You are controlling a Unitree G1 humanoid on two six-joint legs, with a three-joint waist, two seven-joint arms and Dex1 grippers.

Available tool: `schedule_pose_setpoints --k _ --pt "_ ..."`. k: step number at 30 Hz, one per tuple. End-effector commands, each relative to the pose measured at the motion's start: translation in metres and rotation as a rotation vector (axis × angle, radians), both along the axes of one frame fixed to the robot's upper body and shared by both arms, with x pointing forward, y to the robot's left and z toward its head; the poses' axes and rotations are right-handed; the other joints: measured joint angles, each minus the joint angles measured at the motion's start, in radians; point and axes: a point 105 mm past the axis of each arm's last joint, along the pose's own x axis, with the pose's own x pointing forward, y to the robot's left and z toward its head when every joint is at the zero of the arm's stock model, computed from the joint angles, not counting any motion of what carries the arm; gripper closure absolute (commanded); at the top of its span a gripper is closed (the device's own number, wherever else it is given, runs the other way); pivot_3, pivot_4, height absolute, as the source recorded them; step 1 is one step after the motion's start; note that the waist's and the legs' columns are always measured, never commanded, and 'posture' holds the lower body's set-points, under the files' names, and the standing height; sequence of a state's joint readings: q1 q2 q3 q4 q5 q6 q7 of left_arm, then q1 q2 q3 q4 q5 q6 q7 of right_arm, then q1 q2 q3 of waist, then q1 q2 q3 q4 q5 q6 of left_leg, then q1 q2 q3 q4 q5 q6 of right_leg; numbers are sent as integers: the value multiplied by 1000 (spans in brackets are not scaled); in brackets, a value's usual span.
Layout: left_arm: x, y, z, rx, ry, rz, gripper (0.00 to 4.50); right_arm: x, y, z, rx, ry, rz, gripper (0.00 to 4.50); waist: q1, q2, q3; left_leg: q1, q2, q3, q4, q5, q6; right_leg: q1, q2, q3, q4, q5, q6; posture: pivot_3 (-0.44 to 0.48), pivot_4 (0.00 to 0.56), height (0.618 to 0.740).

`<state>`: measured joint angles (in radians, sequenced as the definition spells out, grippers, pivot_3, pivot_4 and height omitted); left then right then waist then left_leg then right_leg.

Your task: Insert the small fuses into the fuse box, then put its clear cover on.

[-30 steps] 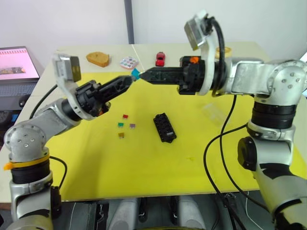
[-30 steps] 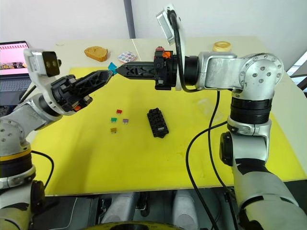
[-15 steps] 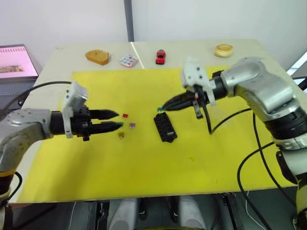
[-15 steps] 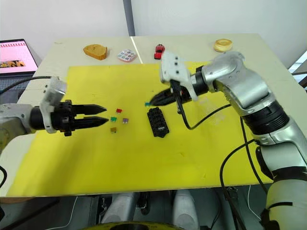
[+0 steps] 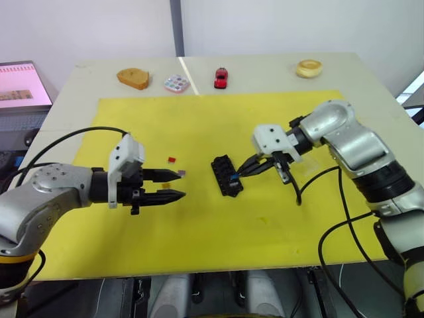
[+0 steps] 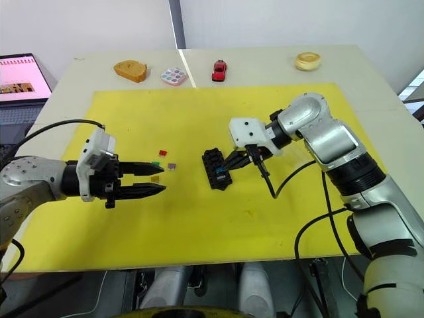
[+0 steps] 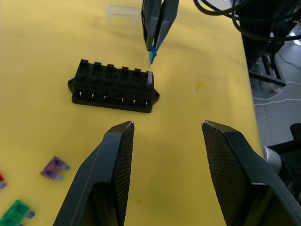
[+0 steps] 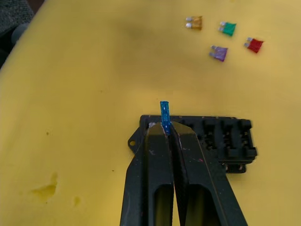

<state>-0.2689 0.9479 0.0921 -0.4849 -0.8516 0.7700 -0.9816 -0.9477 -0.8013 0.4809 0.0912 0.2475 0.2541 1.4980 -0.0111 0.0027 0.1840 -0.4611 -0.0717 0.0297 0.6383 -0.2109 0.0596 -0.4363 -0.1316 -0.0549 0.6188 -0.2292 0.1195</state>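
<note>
Black fuse box (image 7: 113, 88); blue fuse (image 8: 164, 114); yellow mat (image 5: 199, 225).

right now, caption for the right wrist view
Right gripper holding teal fuse over end of fuse box.

Your right gripper (image 8: 166, 134) w/ teal fuse (image 8: 164, 113) drops from mid-air handoff to fuse box (image 7: 113, 87) end; left gripper (image 7: 164, 129) lowers, opens.

text: none legible | laptop screen (image 6: 20, 74): pink page, perhaps lettering, too small to read
</note>
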Motion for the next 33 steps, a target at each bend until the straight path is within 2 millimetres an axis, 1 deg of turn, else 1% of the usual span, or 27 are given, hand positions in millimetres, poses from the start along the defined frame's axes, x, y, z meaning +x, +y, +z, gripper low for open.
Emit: schedule_pose_setpoints --k 1,8,11,14,19,33 --pt "-2 4 2 40 -23 1 2104 4 4 8 7 -75 -2 4500 0 0 0 0 0 0 0 0 0 0 0 0 1 0 0 0 150 740" --pt "-1 7 -3 61 -25 9 2104 1 12 12 -4 -104 6 4500 1 0 0 0 0 -1 0 0 -1 0 0 -1 1 0 0 0 150 740" --pt "-1 6 -3 56 -25 10 2104 -1 13 11 -16 -103 13 4500 1 0 0 0 0 -1 2 0 -1 0 1 -1 2 0 0 0 150 740" --pt "-1 5 -4 49 -26 13 2104 1 15 10 -21 -109 5 4500 1 0 0 0 0 -1 3 0 -1 1 1 -1 3 0 0 0 150 740" --pt "-4 7 -13 55 -3 22 2104 6 14 7 -38 -116 -15 4500 0 0 0 0 0 -1 5 0 0 2 1 -1 7 0 0 0 150 740" --pt "-6 6 -15 39 9 35 2104 11 11 5 -76 -113 -40 4500 1 0 0 0 0 -2 9 0 0 1 1 -1 10 0 0 0 150 740"
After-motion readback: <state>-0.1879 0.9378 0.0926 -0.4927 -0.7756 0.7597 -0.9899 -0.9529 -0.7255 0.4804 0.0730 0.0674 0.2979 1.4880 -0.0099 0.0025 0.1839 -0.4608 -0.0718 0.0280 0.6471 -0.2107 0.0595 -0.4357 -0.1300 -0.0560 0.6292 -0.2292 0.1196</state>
